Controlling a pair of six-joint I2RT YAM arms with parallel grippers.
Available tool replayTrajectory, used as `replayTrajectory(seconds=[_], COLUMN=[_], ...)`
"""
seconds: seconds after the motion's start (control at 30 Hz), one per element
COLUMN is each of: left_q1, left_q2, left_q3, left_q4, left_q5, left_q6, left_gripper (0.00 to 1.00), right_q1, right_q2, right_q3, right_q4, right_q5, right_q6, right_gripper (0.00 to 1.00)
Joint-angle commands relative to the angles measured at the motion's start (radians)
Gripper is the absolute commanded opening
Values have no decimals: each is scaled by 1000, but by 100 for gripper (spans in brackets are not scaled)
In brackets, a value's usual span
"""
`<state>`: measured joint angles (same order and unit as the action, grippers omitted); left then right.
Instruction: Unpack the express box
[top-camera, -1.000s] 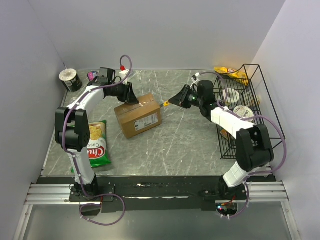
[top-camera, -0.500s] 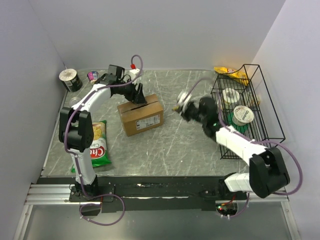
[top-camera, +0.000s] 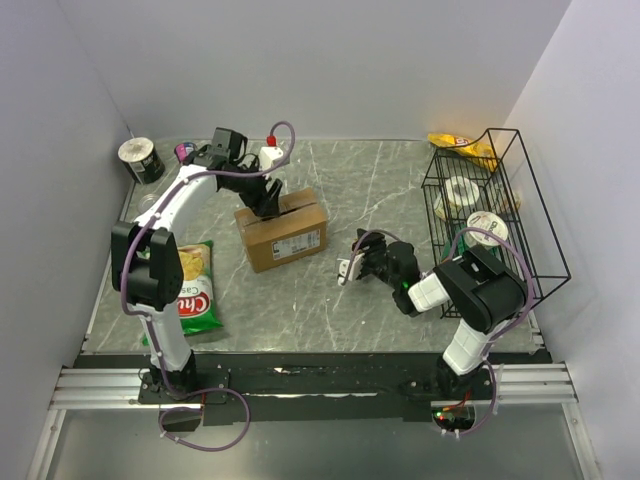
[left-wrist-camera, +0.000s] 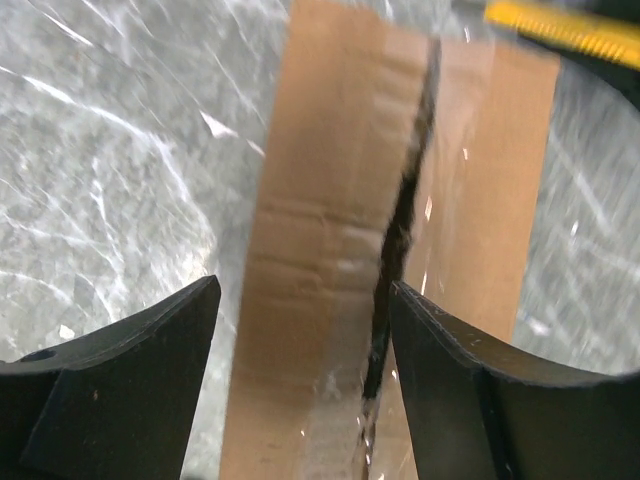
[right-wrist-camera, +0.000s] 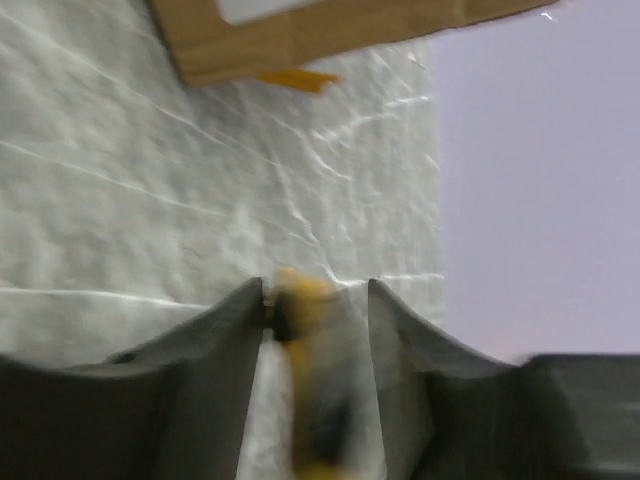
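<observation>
1. The left gripper (left-wrist-camera: 302, 290) has its fingers spread wide and holds nothing. It hangs over the top of the express box (top-camera: 283, 234), just left of the box's middle in the top view
2. The right gripper (right-wrist-camera: 315, 290) is half open and opening, with a yellow object (right-wrist-camera: 303, 310) between its fingers; blur hides what the object is. This gripper sits low over the table (top-camera: 380, 180), to the right of the box and apart from it
3. The express box stands on the table left of centre, turned at a slant, with a white label (top-camera: 301, 243) on its near side
4. In the left wrist view the top seam is split: a dark gap (left-wrist-camera: 400, 230) runs between the flaps, with glossy clear tape (left-wrist-camera: 470, 230) on the flap beside it
5. In the right wrist view a yellow strip (right-wrist-camera: 295, 78) lies on the table just beside the box's edge
6. A chips bag (top-camera: 197, 295) lies left of the box, near the left arm. A black wire basket (top-camera: 546, 215) at the right edge holds cups (top-camera: 487, 226)
</observation>
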<state>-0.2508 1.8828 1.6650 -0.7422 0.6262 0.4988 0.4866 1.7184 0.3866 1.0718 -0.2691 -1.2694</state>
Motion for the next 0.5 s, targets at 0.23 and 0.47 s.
replayTrajectory(seconds=[0.23,0.47], left_q1=[-24,-53], left_q2=[-62,-83], left_q3=[-85,-103], left_q4=[-7,56], left_q5=[-117,-155], left_q6=[152,162], left_gripper=[76,69], right_q1=[-46,-46], right_q2=[-353,-249], right_q3=[229,684], right_q4=[-635,-917], right_q5=[-245,-285], right_q6=[274,888], right_gripper=[100,100])
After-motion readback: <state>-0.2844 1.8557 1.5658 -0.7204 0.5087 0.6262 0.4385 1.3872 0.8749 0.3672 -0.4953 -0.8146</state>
